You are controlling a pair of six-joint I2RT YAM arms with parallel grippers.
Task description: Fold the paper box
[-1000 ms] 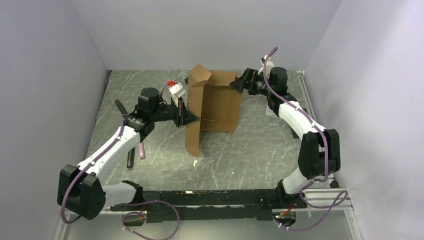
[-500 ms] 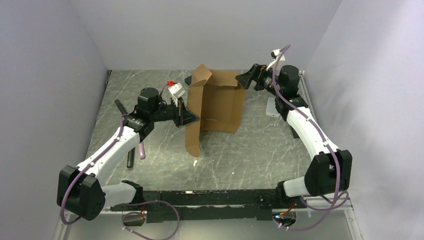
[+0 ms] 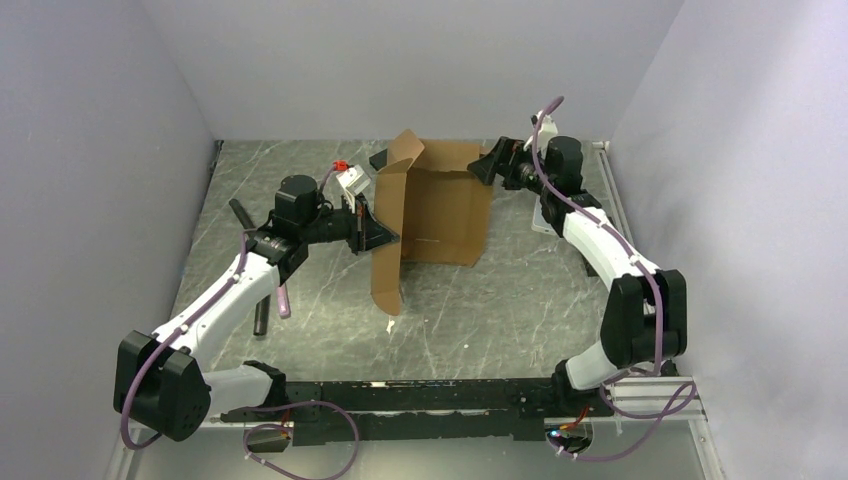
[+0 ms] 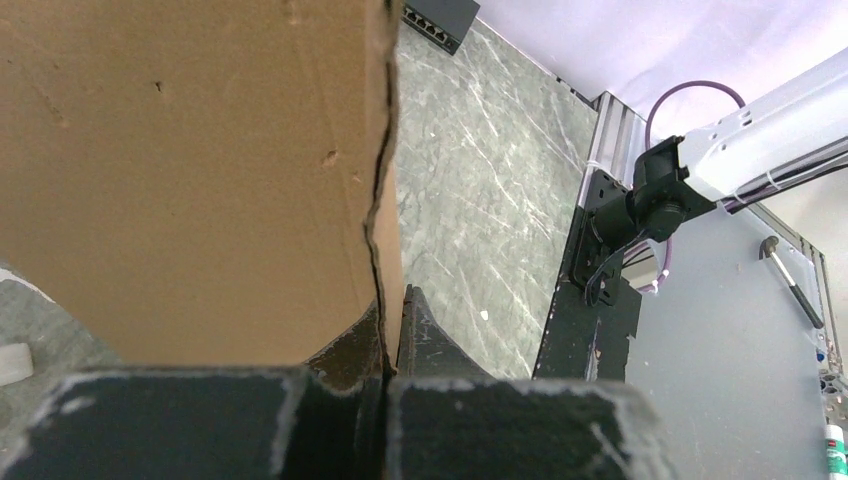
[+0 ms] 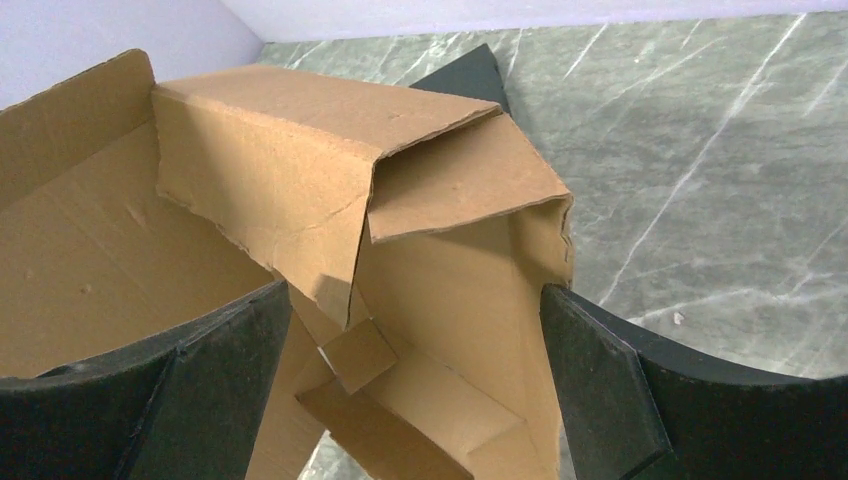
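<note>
The paper box is brown cardboard, half folded, standing at the back middle of the table with its long left flap upright. My left gripper is shut on that flap's edge; in the left wrist view the flap runs down between the closed fingers. My right gripper is open at the box's top right corner. In the right wrist view the folded corner flap lies between the two black fingers, not pinched.
A small whitish camera on my left wrist is left of the box. A black slab lies behind it. Dark tubes lie near the left arm. A white scrap lies in front of the box.
My right gripper rose and pulled right, then came back down and left to the box's top right corner. The right wall stands slightly more upright. My left arm has not moved.
</note>
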